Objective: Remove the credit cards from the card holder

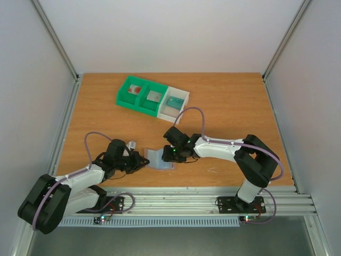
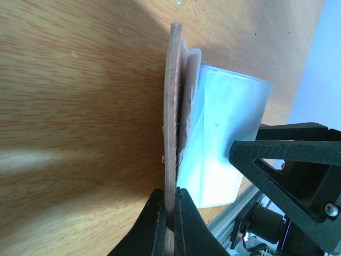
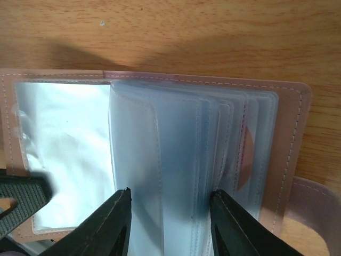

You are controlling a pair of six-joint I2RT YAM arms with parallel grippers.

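The card holder is lying open toward 6 o'clock on the counter. The left pincer, at its 9 o'clock, is clenching the cover's edge. The right pincer, at its 3 o'clock, is straddling the clear sleeves, fingers apart. Whether it is pinching them, I cannot tell.

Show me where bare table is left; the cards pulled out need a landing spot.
Widest free patch: the table right of the compartment tray, beyond the right arm. A smaller one lies between the tray and the left arm. Crowded: the near middle, where the left gripper and right gripper meet at the card holder.
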